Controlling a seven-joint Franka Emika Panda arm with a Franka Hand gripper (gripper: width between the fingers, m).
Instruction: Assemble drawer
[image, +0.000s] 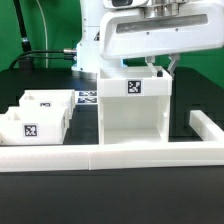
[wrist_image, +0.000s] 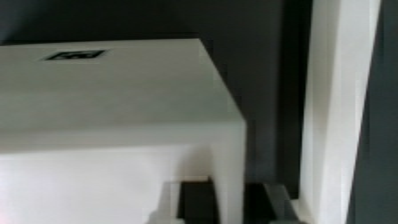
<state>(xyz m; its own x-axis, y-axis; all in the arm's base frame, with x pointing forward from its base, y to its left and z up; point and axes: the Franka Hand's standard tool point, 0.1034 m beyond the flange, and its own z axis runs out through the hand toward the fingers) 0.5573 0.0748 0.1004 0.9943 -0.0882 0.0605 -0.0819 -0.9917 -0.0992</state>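
The white cube-like drawer housing (image: 135, 108) stands on the black table, its open front towards the front rail and a tag on its top edge. Two small white trays (image: 35, 115) with tags sit one behind the other at the exterior view's left. My gripper (image: 168, 67) is down at the housing's upper corner on the exterior view's right. In the wrist view the housing (wrist_image: 107, 110) fills the left of the frame. My gripper (wrist_image: 231, 205) straddles its thin side wall, and the dark fingers (wrist_image: 192, 200) lie against both faces of that wall, shut on it.
A long low white rail (image: 110, 156) runs along the table's front and turns back at the exterior view's right (image: 205, 125); it also shows beside the housing in the wrist view (wrist_image: 338, 100). The marker board (image: 88, 98) lies behind the trays. Cables run at the back left.
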